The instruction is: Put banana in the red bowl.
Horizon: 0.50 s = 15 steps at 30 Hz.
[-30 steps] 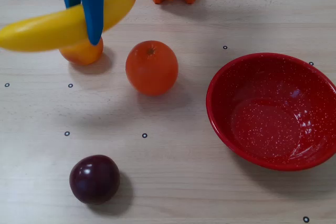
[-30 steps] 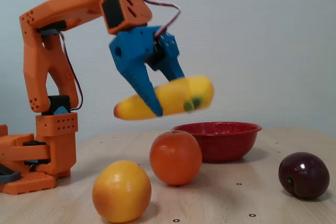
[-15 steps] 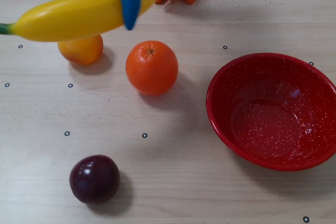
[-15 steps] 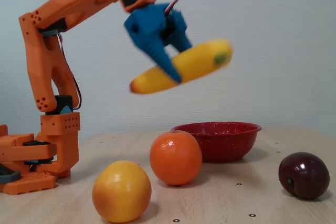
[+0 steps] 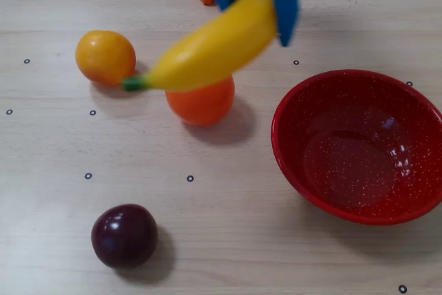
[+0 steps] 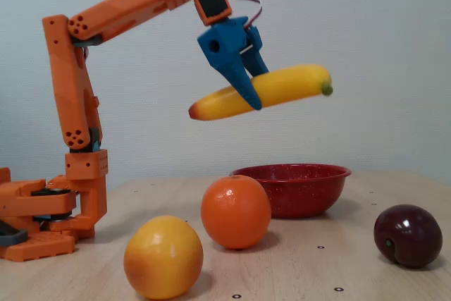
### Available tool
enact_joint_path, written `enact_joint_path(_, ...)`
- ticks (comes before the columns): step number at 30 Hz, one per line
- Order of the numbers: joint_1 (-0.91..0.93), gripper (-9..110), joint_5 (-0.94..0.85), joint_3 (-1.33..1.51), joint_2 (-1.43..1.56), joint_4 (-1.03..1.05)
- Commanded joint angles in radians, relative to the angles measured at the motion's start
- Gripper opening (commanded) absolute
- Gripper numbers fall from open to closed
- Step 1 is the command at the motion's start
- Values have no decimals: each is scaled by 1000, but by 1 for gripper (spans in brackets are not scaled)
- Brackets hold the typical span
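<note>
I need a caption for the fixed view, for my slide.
Blue pincer holds the banana in the air, above the orange and red bowl.

From my fixed view, open air separates the held banana (image 6: 268, 91) from the red bowl (image 6: 292, 188); the orange (image 6: 235, 211) sits just beside the bowl's rim

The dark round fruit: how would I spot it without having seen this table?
In the overhead view, find the red bowl on the right. Look left across the table to the near corner: the plum sits alone there. It is glossy dark purple, unlike the orange.
</note>
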Motion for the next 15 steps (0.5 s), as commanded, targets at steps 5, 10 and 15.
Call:
enact_joint_path(5,-123,0,38,-143,-6,-8)
enact_joint_path(10,-198,0,51,-198,-86,6)
enact_joint_path(15,-250,0,46,-258,-163,3)
